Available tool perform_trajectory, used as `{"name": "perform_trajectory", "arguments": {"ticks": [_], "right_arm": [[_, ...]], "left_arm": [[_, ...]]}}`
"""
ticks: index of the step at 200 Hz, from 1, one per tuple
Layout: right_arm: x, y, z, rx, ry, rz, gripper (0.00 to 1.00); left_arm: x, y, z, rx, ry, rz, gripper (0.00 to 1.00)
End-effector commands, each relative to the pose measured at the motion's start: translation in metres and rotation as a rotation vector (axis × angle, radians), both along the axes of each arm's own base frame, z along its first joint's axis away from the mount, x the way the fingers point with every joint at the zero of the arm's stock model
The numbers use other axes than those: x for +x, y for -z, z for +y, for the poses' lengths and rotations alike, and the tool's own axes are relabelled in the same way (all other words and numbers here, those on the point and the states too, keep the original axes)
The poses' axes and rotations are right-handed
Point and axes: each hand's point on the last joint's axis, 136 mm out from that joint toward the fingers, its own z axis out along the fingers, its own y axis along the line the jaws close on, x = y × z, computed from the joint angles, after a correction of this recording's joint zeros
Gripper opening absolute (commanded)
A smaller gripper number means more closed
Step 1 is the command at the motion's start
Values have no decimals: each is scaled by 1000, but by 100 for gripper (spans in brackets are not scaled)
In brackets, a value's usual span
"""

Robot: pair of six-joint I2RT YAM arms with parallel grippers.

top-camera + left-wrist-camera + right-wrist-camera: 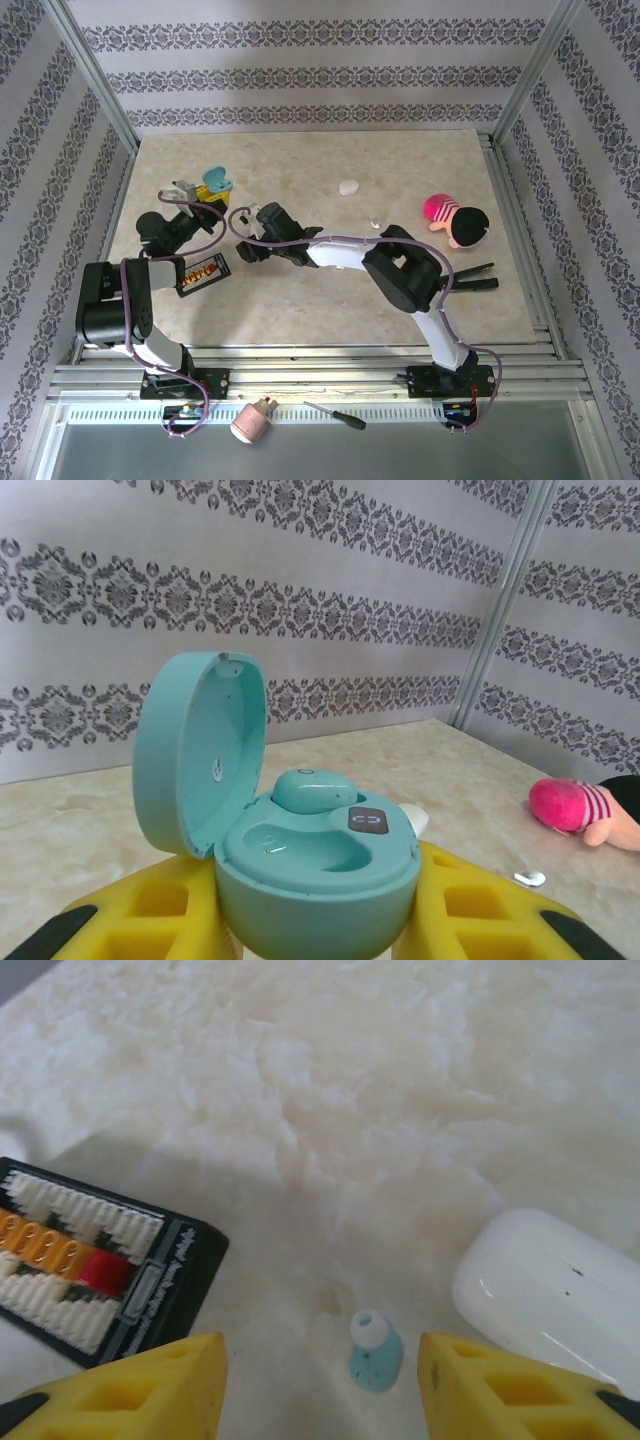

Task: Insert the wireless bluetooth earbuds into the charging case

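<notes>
Yellow fingers [170,1385] of the right gripper [320,1360] sit closest to us in the right wrist view. They are spread well apart, with bare table [400,1110] between them and nothing in their hold. Just beyond the tips, nearer the right-hand finger but touching neither, we see a loose earbud [376,1352], pale blue-green with a white ear tip. It lies on the table with its long axis running roughly away from the camera. The white tip is at the far end, pointing away from the gripper (and leaning a little to the left). A closed white case [560,1295] rests to its right, apart from it. A black tray [90,1270] with orange and red pieces lies to the left.

In the left wrist view we find the left gripper [315,905] closed on the charging case [320,880], a yellow pad [480,900] against each flank. The case stands upright and open, its lid swung up on the left. A seated earbud [310,790] of the same blue-green fills the rear well, its long axis lying across the case from left to right. The well in front of it is hollow. Further back on the right lie a white earbud [530,878] and a plush doll [575,808].

From above, we place the held case at the table's far left, with the right arm stretched across toward it.
</notes>
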Motion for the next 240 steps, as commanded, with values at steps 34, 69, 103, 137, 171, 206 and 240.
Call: {"name": "perform_trajectory", "arguments": {"ticks": [34, 69, 103, 137, 171, 206, 240], "right_arm": [[6, 31, 7, -99, -22, -26, 47], [7, 42, 7, -128, -20, -25, 37], [10, 48, 6, -148, -17, -18, 23], [7, 43, 7, -139, -34, -19, 17], [3, 19, -4, -93, -37, -18, 17], [-1, -2, -38, -39, 8, 17, 18], [-5, -4, -94, -62, 96, 42, 18]], "left_arm": [[-6, -10, 9, 41, -43, -28, 20], [-8, -13, 8, 32, -36, -40, 20], [-7, -11, 8, 29, -28, -39, 20], [-8, -12, 7, 35, -26, -44, 20], [-10, -12, 6, 36, -23, -50, 20], [-12, -14, 1, 30, -3, -56, 20], [-14, -14, -14, 42, 32, -66, 20]]}}
